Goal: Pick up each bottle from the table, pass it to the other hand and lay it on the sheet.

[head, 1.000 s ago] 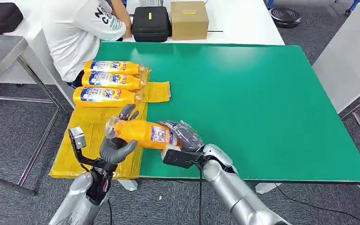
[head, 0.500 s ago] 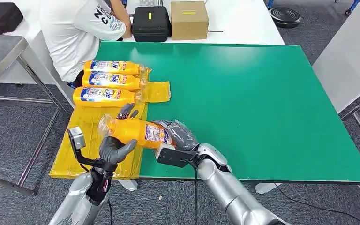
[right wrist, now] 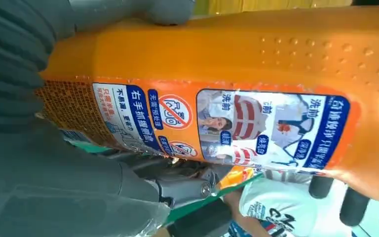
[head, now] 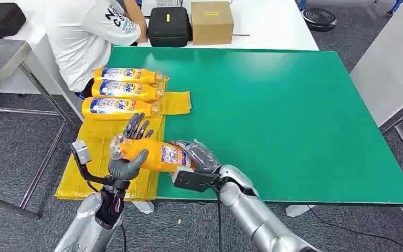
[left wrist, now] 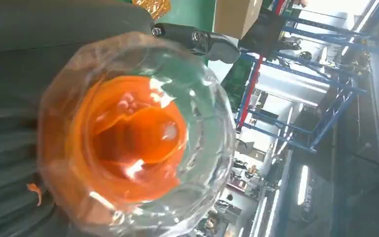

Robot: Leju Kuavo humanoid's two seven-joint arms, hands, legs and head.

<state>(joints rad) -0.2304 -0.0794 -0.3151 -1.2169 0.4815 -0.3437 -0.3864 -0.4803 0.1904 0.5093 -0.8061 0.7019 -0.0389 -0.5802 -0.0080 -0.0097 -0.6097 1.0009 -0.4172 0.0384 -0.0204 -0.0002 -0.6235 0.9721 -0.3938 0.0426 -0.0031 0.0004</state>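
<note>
Head view: orange bottle (head: pixel 155 154) has shifted left since a second ago, over the near desk (head: pixel 294 126) edge by the yellow sheet (head: pixel 97 157). Right robot hand (head: pixel 197 155) grips its base; open left robot hand (head: pixel 128 152) now cradles the neck.

Left wrist view: clear cap (left wrist: pixel 133 133) seated in the palm.

Right wrist view: label (right wrist: pixel 217 123) clamped. Handover underway.

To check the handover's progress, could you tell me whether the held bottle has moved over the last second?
Yes. The held bottle has shifted left, toward the yellow sheet, judged against the green table's near edge.
</note>
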